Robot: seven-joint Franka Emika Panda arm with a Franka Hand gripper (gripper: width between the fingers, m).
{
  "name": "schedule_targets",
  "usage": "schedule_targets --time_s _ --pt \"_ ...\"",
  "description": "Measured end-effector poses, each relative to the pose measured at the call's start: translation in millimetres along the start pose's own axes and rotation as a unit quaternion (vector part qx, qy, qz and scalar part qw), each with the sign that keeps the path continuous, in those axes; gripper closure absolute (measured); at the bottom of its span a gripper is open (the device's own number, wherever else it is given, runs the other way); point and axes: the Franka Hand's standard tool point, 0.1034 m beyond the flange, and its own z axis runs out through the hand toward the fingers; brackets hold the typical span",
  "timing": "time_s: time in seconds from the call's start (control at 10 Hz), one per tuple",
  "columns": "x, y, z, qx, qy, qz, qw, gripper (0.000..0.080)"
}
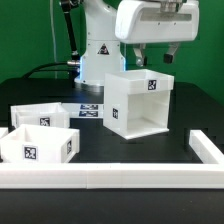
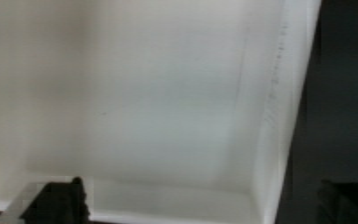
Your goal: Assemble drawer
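While one housing (image 1: 135, 105) and two trays (image 1: 38, 115) (image 1: 40, 146) stand on the counter (image 1: 195, 115), the end effector (image 1: 152, 60) hangs spread wide just over the housing, apparently touching nothing.

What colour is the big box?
The big box is white, with a black-and-white tag; exterior view shows it best.
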Motion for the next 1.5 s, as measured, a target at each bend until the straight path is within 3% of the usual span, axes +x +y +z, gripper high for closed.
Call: schedule_targets --time_s 0.2,0.7,1.0,1.2,1.3,1.4,1.5 --pt "-7.9 -8.7 17.7 -0.005 0.034 0.012 0.999 0.0150" --pt "-17.9 -16.9 43.3 0.012 0.015 0.013 1.000 0.0150" --pt "-16.5 -14.0 42.1 0.018 0.008 0.023 1.000 0.0150" --pt "-17.8 -11.3 42.9 0.023 0.009 0.028 0.999 0.0406" --pt "-17.7 -11.3 43.1 0.023 0.010 0.029 0.999 0.0406" --pt "-17.8 -11.4 43.2 0.024 0.010 0.029 0.999 0.0590" --pt "-17.9 -11.4 43.3 0.024 0.009 0.029 0.999 0.0718"
